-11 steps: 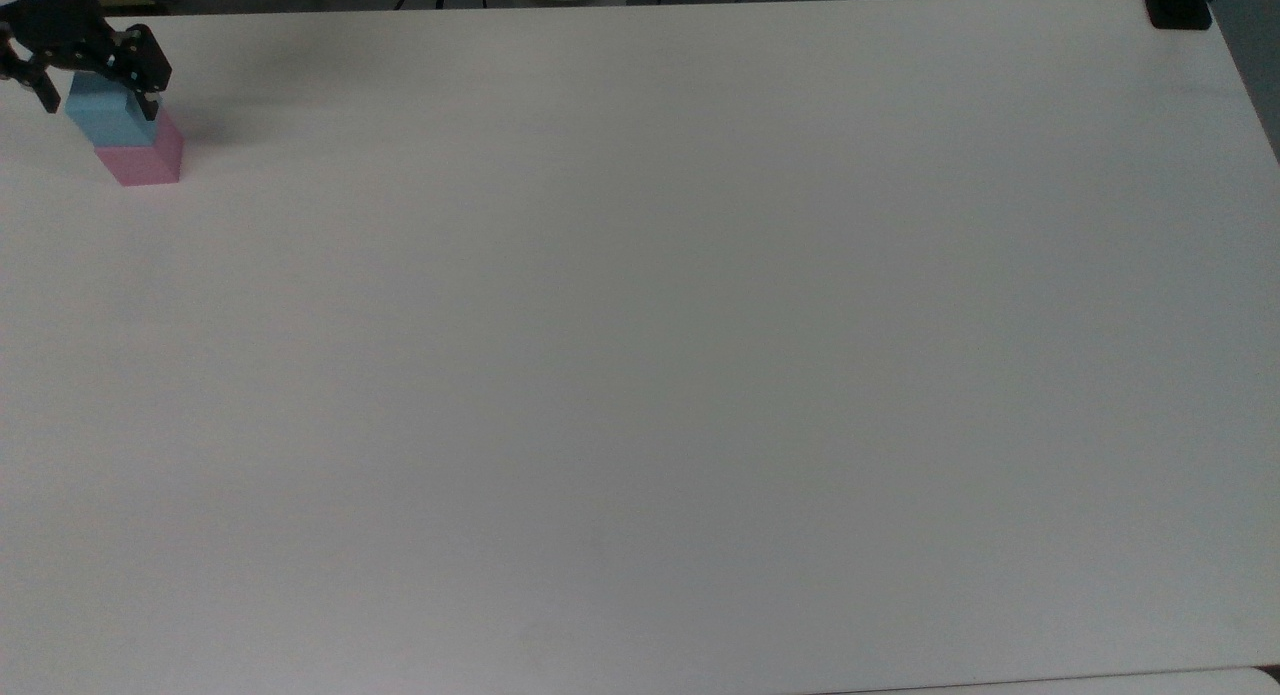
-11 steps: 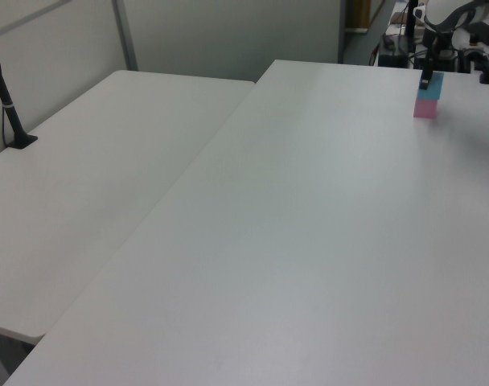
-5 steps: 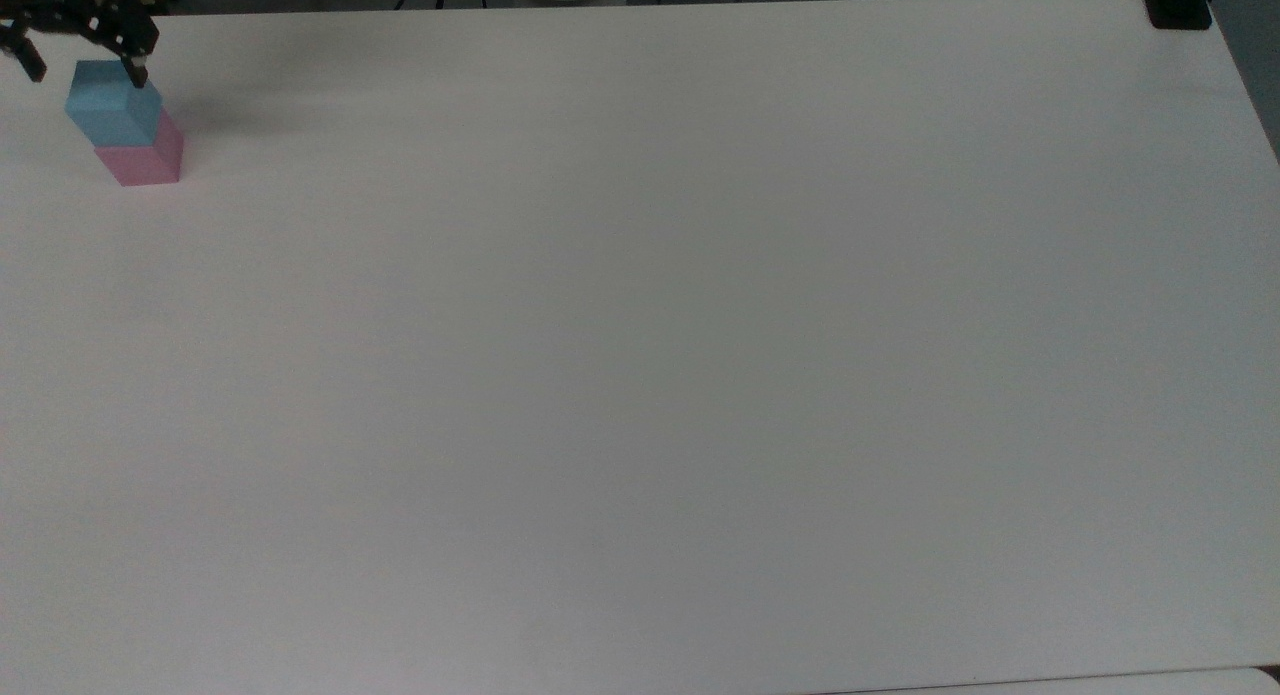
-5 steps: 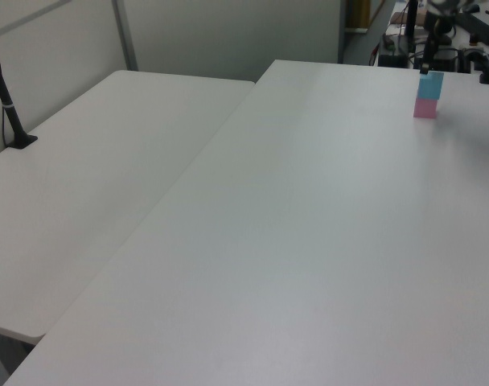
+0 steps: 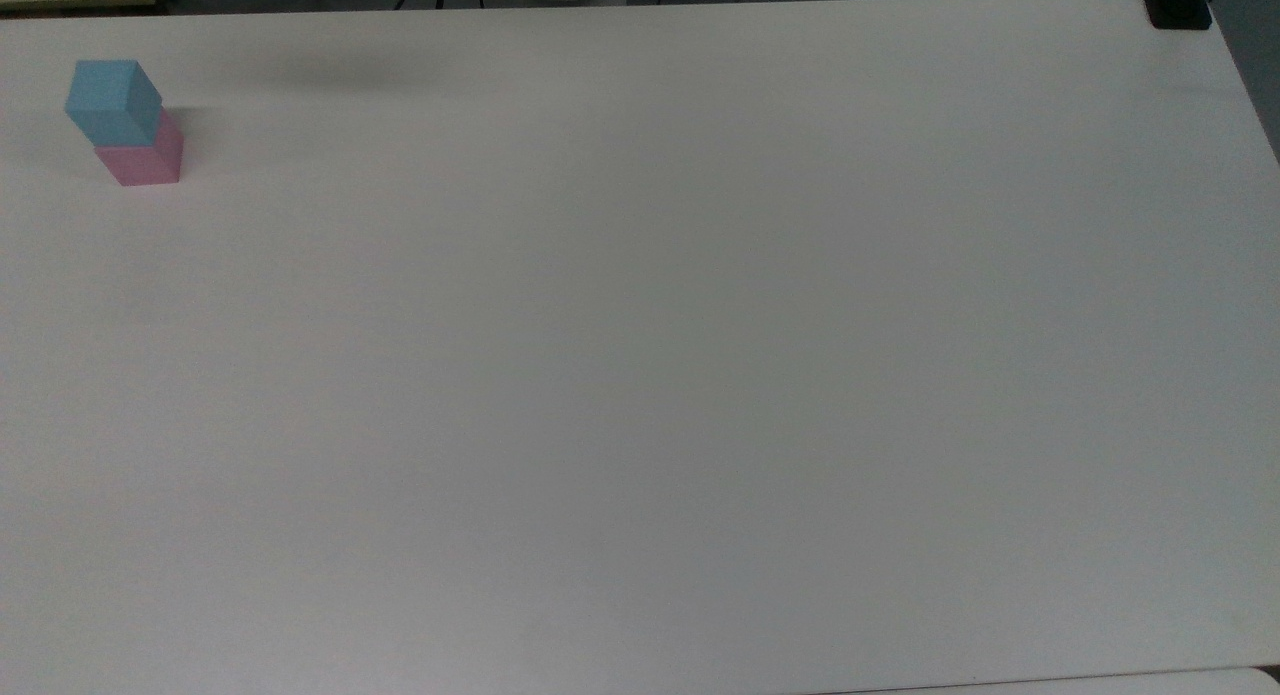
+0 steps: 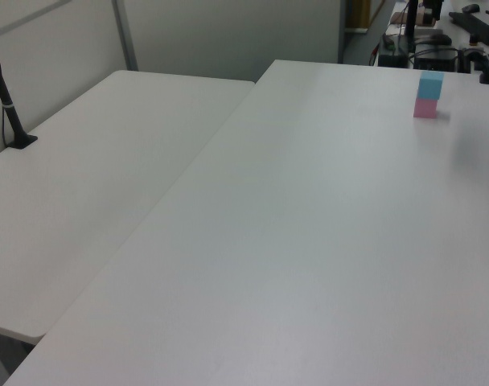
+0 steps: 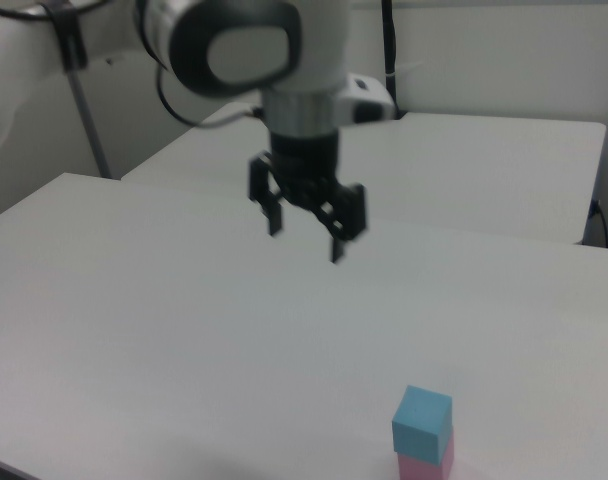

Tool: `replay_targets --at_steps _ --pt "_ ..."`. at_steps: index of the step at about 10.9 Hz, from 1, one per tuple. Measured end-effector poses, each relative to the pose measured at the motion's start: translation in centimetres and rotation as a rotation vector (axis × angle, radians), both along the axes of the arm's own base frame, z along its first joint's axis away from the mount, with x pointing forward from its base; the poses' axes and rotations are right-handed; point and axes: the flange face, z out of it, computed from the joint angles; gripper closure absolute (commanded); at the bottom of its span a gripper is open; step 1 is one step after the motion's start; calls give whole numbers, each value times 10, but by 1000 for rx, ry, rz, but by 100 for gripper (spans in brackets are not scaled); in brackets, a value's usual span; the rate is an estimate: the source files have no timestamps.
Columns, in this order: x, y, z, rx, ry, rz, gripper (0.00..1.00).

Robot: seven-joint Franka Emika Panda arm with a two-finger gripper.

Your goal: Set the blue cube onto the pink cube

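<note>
Gripper [image 7: 304,236] in the right view: jaws spread wide and empty, hanging in the air well above the white table [image 7: 134,330], apart from both cubes. The blue cube [image 5: 113,102] sits on top of the pink cube [image 5: 143,159], slightly offset, near the far left corner of the table in the top view; the stack stands at the far right in the left view. A second white table [image 6: 84,177] adjoins on the left view's left, before a pale wall.
</note>
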Motion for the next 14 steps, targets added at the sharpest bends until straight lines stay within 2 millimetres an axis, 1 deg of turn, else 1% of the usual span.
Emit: replay_targets --at_steps 2,4,5,6,7,8,11,14 --pt "18 51 20 2 21 -88 0" --pt "31 106 34 -7 20 -150 0" --pt "37 133 37 -10 23 -151 0" --pt "42 152 37 -19 27 -135 0" --pt "46 165 34 -26 35 -112 0" --pt "50 172 31 -29 32 -98 0" --pt "70 185 18 -99 -41 -62 0" --pt "73 195 14 -106 -38 -42 0"
